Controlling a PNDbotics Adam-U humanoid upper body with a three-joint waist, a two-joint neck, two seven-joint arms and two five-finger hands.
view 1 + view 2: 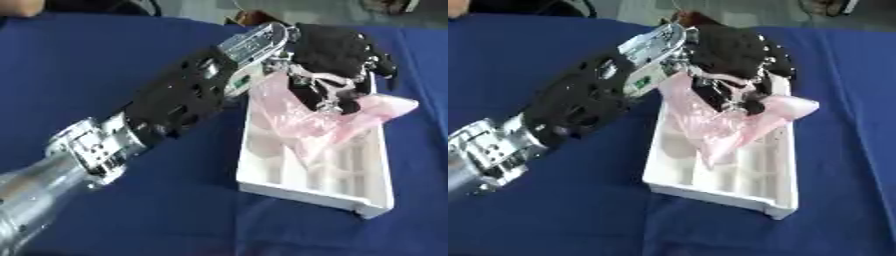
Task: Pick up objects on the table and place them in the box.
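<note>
Overhead, the robot's black left hand [337, 55] reaches above the far end of the white compartmented plastic box [308, 192] on the blue cloth-covered table [105, 70], fingers curled, apparently pinching a crumpled pink translucent plastic bag [302, 125] that drapes into the box.

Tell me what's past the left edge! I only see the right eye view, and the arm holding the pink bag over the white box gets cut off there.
Observer: In the left eye view the left arm runs on into a smooth silver tube at the lower left corner.
Operator: Is the other hand hiding over there?
Observer: No. That view shows more blue cloth on the left, and no right hand on it. Only the left hand shows, fingers curled on the pink bag above the white box.
</note>
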